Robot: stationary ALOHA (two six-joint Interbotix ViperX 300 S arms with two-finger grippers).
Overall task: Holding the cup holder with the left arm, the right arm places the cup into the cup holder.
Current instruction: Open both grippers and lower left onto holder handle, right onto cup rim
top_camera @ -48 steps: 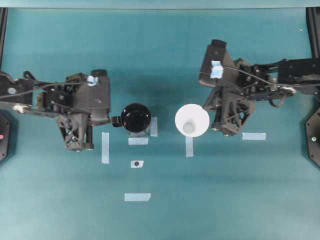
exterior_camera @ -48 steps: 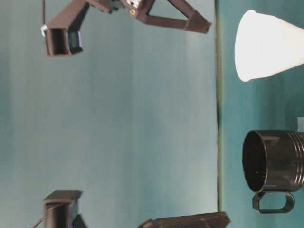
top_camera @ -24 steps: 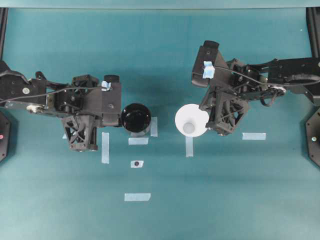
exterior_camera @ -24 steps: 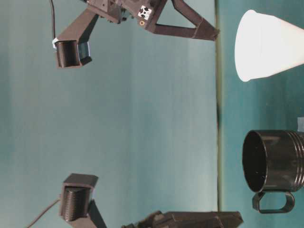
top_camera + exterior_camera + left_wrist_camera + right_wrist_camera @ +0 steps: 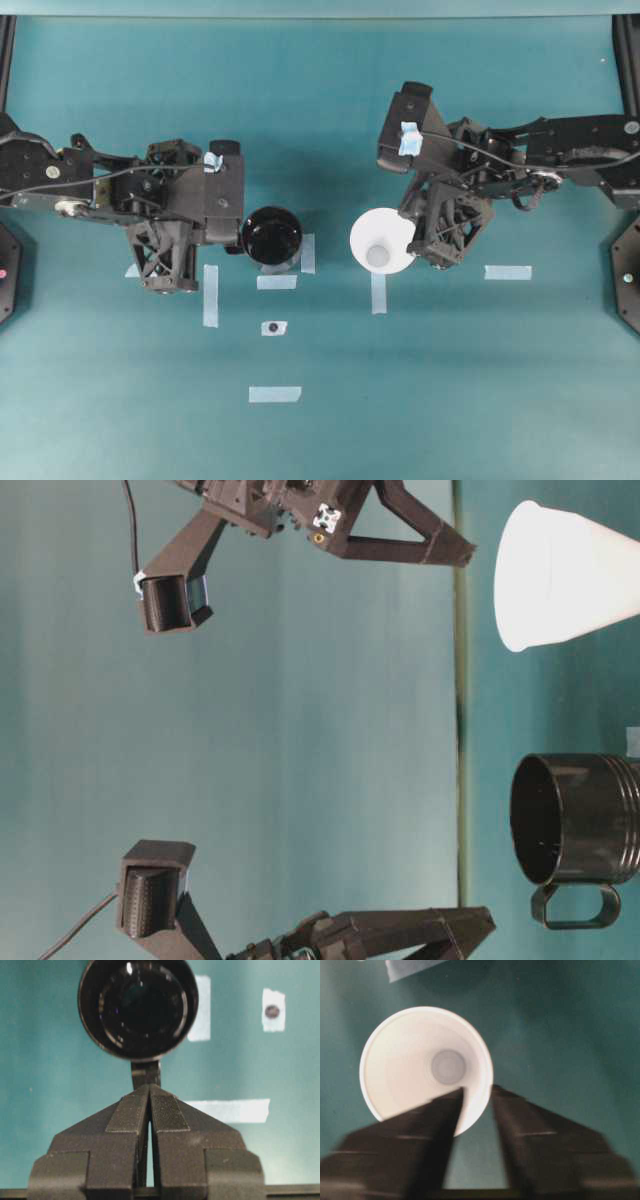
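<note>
The glossy black cup holder (image 5: 272, 237) stands upright on the teal table, its small handle (image 5: 146, 1072) pointing at my left gripper (image 5: 150, 1089). That gripper is shut with nothing between its fingers; its tips hover just above the handle (image 5: 575, 908), apart from it. To the right stands the white cup (image 5: 380, 240), mouth up. My right gripper (image 5: 477, 1091) is open over the cup's right rim. One finger lies over the cup's inside and the other outside. In the table-level view the right gripper (image 5: 468, 552) is still above the cup (image 5: 570, 575).
Pale tape strips lie on the table: one left of the holder (image 5: 210, 295), one below it (image 5: 277, 282), one nearer the front (image 5: 275, 394), one under the cup (image 5: 378, 292) and one right of it (image 5: 508, 272). A small marked patch (image 5: 273, 327) lies between them.
Both arms have moved inward and down. The left gripper came right over the holder's handle, still shut. The right gripper reached the cup's rim and its jaws have parted.
</note>
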